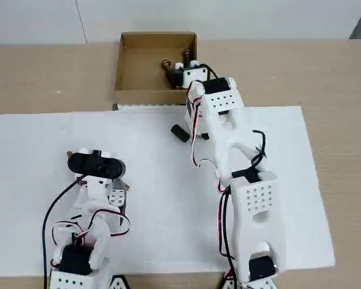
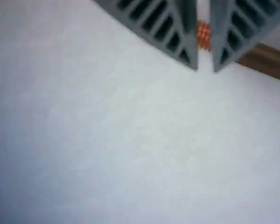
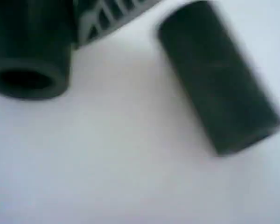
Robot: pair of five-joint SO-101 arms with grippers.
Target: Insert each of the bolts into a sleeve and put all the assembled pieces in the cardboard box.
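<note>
- Two arms stand at the near edge of the worktop [image 1: 343, 72], on a white paper sheet [image 1: 36, 156] that covers its near half.
- One arm, the left, is folded low by the near-left corner. Its left hand [image 2: 205, 63] points down at the paper.
- Closed almost fully, the left hand grips a copper-coloured threaded bolt [image 2: 203, 35], which shows in the narrow slit between the two grey ribbed fingers [image 2: 177, 28].
- Stretched toward the far edge, the right arm [image 1: 228, 135] has its right hand [image 1: 179, 77] over the near-right corner of the cardboard box [image 1: 127, 66].
- Whether the right hand is open or closed, I cannot tell.
- At the middle of the far edge sits the cardboard box, open at the top and touching the far edge of the paper.
- Inside the box, copper-coloured pieces [image 1: 165, 63] lie in its right half, just beside the right hand.
- A single black sleeve [image 1: 180, 132] lies on the paper just near of the box and beside the right arm.
- From the right wrist, a lying sleeve [image 3: 219, 79] shows on a pale surface, and a second sleeve [image 3: 30, 51], its bore visible, sits against a grey ribbed part of the hand.
</note>
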